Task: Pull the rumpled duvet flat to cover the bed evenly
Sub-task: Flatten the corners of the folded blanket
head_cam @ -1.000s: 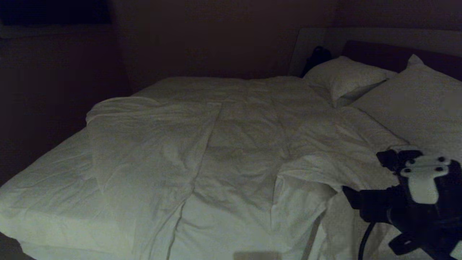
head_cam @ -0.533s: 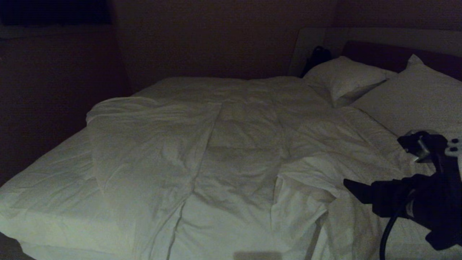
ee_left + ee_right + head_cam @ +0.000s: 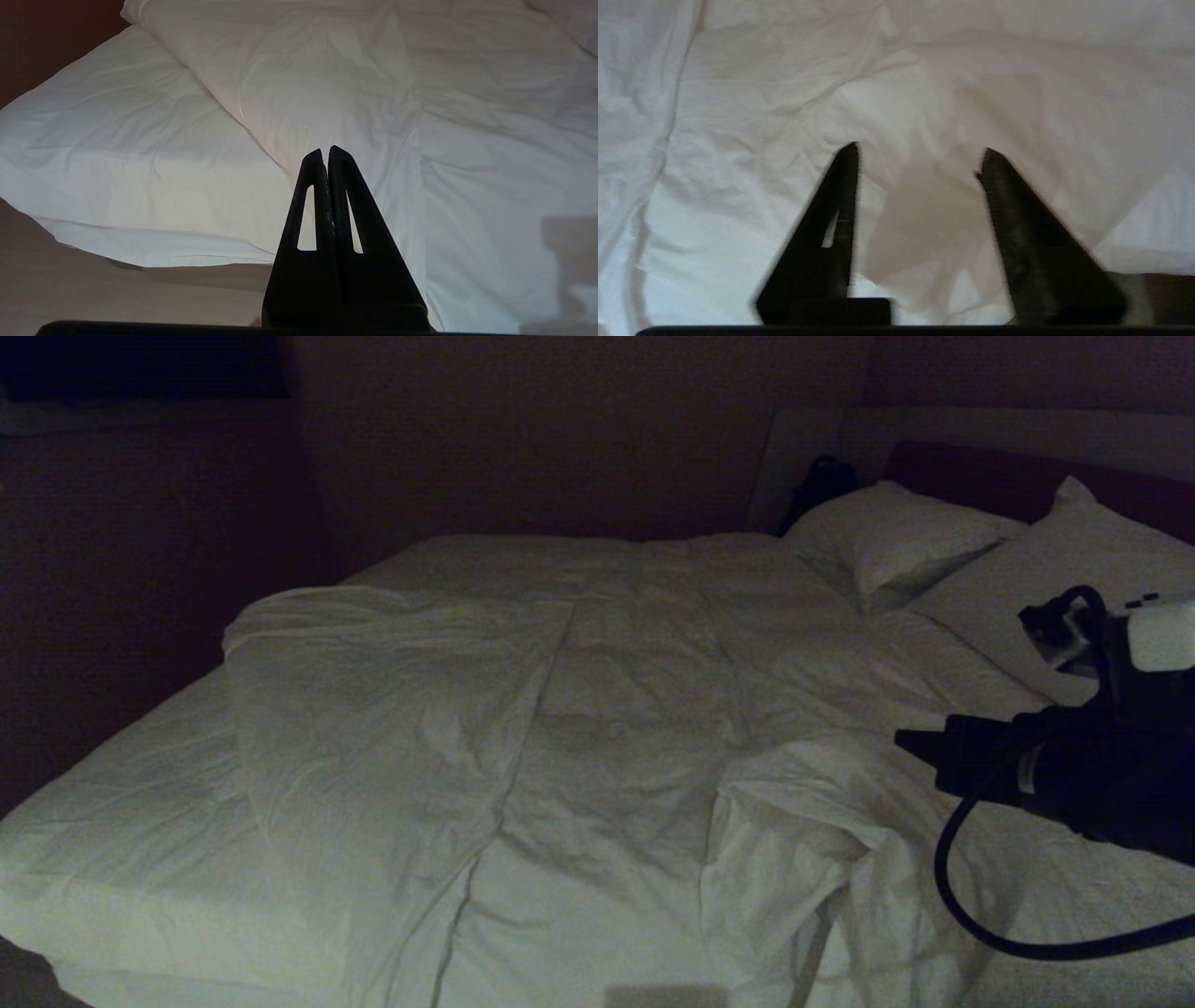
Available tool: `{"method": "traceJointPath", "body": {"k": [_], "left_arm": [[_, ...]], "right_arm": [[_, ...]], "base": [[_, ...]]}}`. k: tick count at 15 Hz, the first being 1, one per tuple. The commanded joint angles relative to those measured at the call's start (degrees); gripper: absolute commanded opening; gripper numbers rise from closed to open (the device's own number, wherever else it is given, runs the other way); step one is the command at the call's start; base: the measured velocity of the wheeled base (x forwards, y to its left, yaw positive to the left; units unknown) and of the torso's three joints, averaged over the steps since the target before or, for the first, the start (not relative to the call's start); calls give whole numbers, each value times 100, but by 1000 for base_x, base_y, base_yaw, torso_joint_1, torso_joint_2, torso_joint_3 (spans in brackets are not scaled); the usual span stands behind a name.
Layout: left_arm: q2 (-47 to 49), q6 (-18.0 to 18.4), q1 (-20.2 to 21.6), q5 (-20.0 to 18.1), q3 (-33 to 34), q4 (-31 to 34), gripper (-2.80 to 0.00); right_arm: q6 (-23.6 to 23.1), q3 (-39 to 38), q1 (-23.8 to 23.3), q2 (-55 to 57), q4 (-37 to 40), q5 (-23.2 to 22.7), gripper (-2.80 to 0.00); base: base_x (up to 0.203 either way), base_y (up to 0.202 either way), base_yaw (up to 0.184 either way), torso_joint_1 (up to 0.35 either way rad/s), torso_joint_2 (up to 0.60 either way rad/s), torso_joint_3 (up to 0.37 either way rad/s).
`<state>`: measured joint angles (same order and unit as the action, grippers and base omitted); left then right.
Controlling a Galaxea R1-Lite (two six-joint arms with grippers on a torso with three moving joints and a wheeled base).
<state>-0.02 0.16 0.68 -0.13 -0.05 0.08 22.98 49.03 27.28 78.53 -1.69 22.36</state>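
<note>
1. Duvet is lying rumpled across the middle of the bed, bunched in a raised fold at 5 o'clock, leaving bare sheet at 8 o'clock.
2. Two pillows are sitting at 2 o'clock against the headboard.
3. Right gripper is hovering over the duvet at 3 o'clock, fingers spread apart, grasping nothing.
4. Left gripper is hanging off the bed's near edge, fingers clenched together, empty.
5. Black cable is looping below the right arm at 4 o'clock.
</note>
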Motion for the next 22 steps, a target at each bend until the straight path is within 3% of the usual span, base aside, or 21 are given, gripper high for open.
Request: {"method": "traceJointPath", "body": {"k": [1, 4, 6, 12, 16, 22], "left_arm": [[2, 2, 2, -4, 5, 1, -280], [2, 2, 2, -4, -3, 1, -280], [2, 2, 2, -4, 5, 1, -280], [2, 2, 2, 4, 5, 1, -280], [2, 2, 2, -4, 5, 1, -280], [2, 2, 2, 5, 5, 1, -280]], "right_arm": [[154, 80, -65, 146, 2, -144, -280], [757, 199, -100, 60, 410, -487, -280], [1133, 466, -95, -53, 1221, -758, -280], [1124, 654, -74, -231, 2335, -597, -280], [191, 433, -74, -277, 2672, 443, -280], [-602, 431, 124, -78, 2770, 1016, -280]], "base": [[0, 0, 0, 0, 0, 0], [0, 0, 0, 0, 0, 0], [0, 0, 0, 0, 0, 0], [0, 0, 0, 0, 0, 0], [0, 0, 0, 0, 0, 0], [0, 0, 0, 0, 0, 0]]}}
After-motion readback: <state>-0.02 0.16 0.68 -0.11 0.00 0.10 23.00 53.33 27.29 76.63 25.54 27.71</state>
